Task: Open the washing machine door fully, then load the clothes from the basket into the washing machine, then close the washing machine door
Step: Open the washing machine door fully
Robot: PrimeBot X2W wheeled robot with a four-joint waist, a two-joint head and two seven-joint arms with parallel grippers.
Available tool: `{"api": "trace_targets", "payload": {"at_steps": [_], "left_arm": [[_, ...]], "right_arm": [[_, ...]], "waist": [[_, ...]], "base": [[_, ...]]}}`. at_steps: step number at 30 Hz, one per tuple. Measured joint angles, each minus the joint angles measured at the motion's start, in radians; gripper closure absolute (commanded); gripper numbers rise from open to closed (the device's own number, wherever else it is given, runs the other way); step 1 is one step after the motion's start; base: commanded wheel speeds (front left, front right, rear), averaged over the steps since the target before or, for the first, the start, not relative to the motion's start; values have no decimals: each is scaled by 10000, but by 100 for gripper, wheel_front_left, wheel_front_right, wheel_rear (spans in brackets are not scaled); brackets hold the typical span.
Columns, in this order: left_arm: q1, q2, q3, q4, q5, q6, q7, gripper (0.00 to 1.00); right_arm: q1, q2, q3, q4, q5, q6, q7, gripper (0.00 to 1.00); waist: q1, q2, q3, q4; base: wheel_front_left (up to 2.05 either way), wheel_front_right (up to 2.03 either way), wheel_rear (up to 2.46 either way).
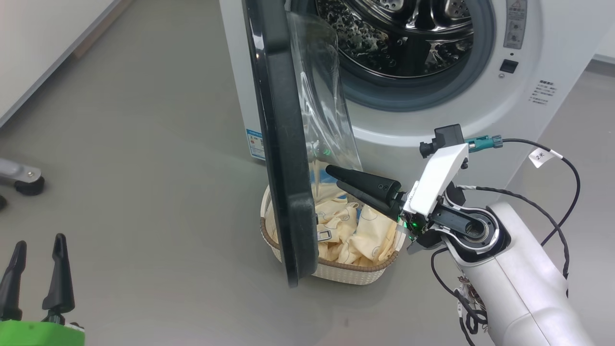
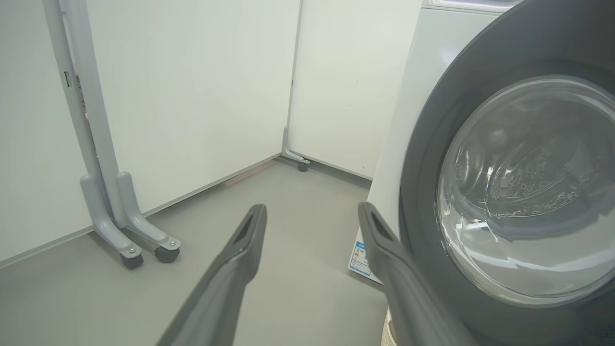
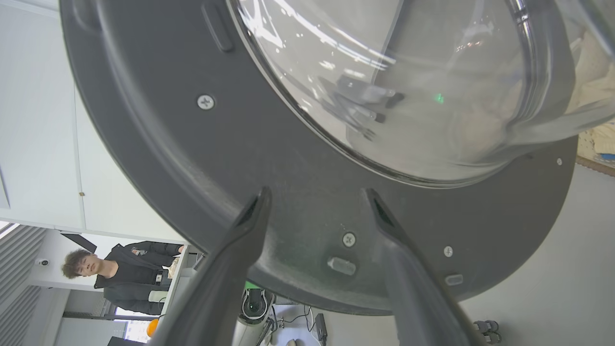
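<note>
The right claw (image 1: 336,176), fingers spread and empty, sits at 3 o'clock of the washing machine door (image 1: 278,144), which stands half open over the basket (image 1: 355,270) of clothes (image 1: 370,230). A shove could drag the door's lower edge across the basket rim, which it perhaps touches. The left claw (image 1: 40,242), wide and empty, waits at 7 o'clock, the door barring its reach.

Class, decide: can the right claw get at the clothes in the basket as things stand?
Probably yes: the open right claw hangs above the clothes in the basket; the door covers only their left side.
</note>
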Motion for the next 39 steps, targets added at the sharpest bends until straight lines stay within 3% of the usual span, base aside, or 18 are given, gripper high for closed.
{"api": "trace_targets", "payload": {"at_steps": [9, 22, 39], "left_arm": [[169, -2, 38, -148, 52, 2, 0, 0], [354, -13, 77, -324, 88, 2, 0, 0], [530, -125, 88, -441, 226, 2, 0, 0]], "right_arm": [[18, -44, -188, -418, -387, 0, -803, 0], [73, -736, 174, -1338, -2591, 2, -2700, 0], [1017, -1546, 1104, -1674, -5095, 56, -5327, 0]], "waist": [[0, 0, -113, -770], [0, 0, -153, -2108], [1, 0, -418, -3596]], "base": [[0, 0, 0], [0, 0, 0], [0, 0, 0]]}}
